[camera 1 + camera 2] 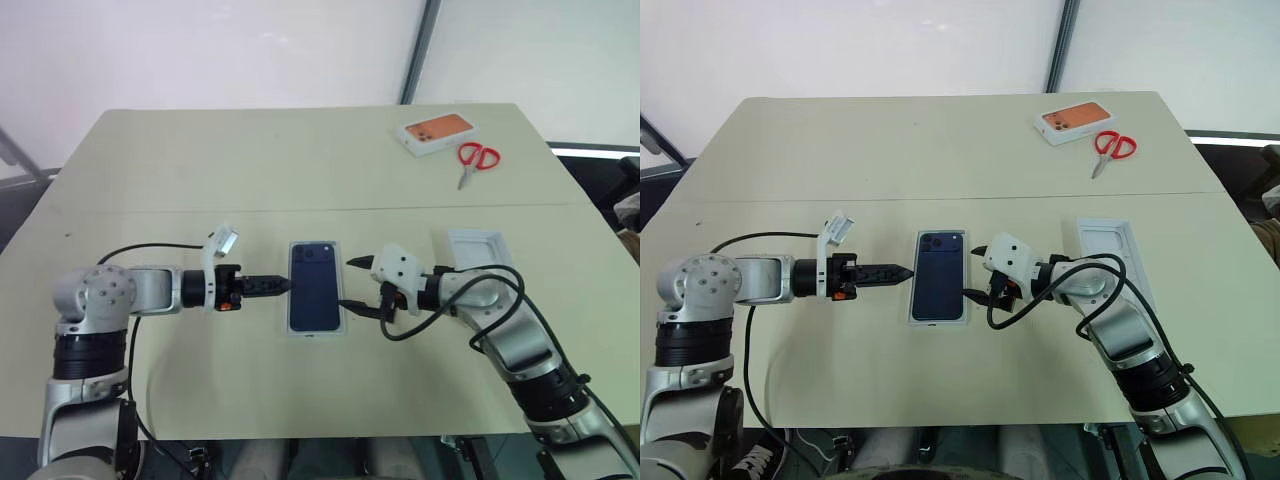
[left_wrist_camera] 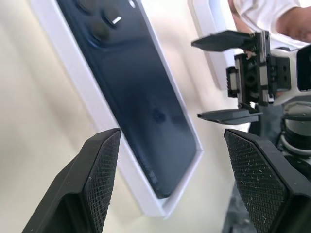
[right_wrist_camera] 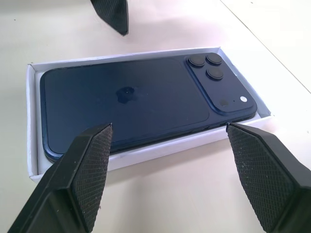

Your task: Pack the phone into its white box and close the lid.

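Note:
The dark blue phone (image 1: 316, 285) lies back up inside the shallow white box (image 3: 32, 121) at the middle of the table, its camera cluster at the far end. My left gripper (image 1: 287, 285) sits just left of the box, pointing at it, open with nothing between its fingers (image 2: 99, 165). On the box's right side my right gripper (image 1: 350, 285) also faces it, open and empty, its fingers (image 3: 92, 160) apart from the box's edge. The lid (image 1: 478, 250) lies flat on the table just beyond my right arm, plain white face up.
A white box with an orange phone print (image 1: 437, 131) and red-handled scissors (image 1: 477, 160) lie at the far right of the table. A person's hand (image 2: 272, 17) shows beyond the right gripper in the left wrist view. Cables hang from both wrists.

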### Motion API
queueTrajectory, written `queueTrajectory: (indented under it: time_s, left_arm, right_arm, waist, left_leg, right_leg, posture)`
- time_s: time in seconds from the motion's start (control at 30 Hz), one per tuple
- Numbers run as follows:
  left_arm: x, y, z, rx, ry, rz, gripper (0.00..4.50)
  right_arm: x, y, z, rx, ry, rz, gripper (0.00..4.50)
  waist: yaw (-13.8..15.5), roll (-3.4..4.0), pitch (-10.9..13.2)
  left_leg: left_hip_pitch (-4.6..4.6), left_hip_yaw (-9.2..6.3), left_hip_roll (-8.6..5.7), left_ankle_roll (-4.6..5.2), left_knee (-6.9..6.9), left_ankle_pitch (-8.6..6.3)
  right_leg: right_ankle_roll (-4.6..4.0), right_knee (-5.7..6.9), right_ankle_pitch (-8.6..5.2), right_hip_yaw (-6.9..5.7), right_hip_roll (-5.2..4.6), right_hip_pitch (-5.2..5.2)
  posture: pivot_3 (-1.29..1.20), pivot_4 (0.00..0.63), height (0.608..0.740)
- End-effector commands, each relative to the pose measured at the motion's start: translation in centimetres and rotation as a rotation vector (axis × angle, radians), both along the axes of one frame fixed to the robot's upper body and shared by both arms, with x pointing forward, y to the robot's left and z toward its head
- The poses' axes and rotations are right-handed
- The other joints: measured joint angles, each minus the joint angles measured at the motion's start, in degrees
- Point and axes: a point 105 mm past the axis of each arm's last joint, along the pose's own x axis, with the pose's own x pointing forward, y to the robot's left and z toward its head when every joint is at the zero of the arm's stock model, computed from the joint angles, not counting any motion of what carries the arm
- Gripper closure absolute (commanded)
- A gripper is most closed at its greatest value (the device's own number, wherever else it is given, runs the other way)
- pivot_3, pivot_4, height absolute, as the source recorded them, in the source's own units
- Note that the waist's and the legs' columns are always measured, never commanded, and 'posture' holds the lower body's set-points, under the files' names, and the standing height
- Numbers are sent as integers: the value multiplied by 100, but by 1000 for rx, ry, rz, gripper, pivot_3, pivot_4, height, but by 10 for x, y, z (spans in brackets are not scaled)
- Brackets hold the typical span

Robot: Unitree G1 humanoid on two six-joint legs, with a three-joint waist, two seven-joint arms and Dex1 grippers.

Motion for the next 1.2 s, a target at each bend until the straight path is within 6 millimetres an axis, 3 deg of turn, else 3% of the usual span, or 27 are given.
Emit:
queueTrajectory:
  time_s: [0.03,0.2,0.27,0.37,0.47,0.57,0.73,0.83,1.2]
  left_arm:
    - [1,0,9,-6,-44,-13,905]
    - [17,5,21,6,-293,40,905]
    - [17,8,15,34,-319,30,905]
    - [26,24,-5,218,-481,34,905]
    - [25,26,-21,281,-490,6,905]
    - [27,25,-22,225,-454,40,1705]
    - [24,29,-42,315,-427,38,4377]
    - [19,28,-54,357,-401,11,4500]
    - [15,-12,-60,276,-320,-85,4500]
  right_arm:
    - [0,4,11,15,-50,22,565]
    - [4,9,23,68,-66,14,565]
    - [5,6,21,58,-67,10,565]
    - [7,-7,12,-13,-68,-13,565]
    - [15,-15,9,-53,-92,-51,565]
    - [18,-18,9,-33,-69,-79,565]
    - [18,-26,-1,-88,-81,-95,3075]
    - [15,-18,-8,-106,-77,-67,4462]
    - [16,-15,-24,-177,-68,-70,4462]
  waist:
    - [6,0,0]
    - [0,0,0]
    - [0,0,0]
    - [2,1,1]
    - [9,3,2]
    - [26,3,2]
    - [-9,3,2]
    - [-10,3,2]
    - [44,7,-1]
  left_leg:
    - [0,0,0,0,0,0]
    - [0,0,1,-7,-1,4]
    - [0,1,1,-22,-3,12]
    - [0,7,1,-20,-5,12]
    - [0,10,0,1,-6,-1]
    - [-1,4,0,4,-5,-3]
    - [-2,4,1,5,-6,-3]
    - [-1,5,2,5,-6,-3]
    - [1,-2,-5,7,8,-3]
  right_leg:
    - [0,0,0,0,0,1]
    - [-1,0,0,0,-1,0]
    - [-1,-4,0,0,-2,0]
    - [-1,-6,0,4,-5,-1]
    - [-3,-6,1,4,-7,-2]
    - [-3,-6,0,0,-7,-2]
    - [-2,-5,1,1,-5,-3]
    - [-2,-3,1,2,-2,-5]
    - [-1,-4,1,-7,-4,6]
  posture:
    - [0,150,740]
    - [0,150,740]
    - [0,150,740]
    - [0,150,740]
    - [0,150,740]
    - [0,150,740]
    - [0,150,740]
    - [0,150,740]
    - [0,150,740]
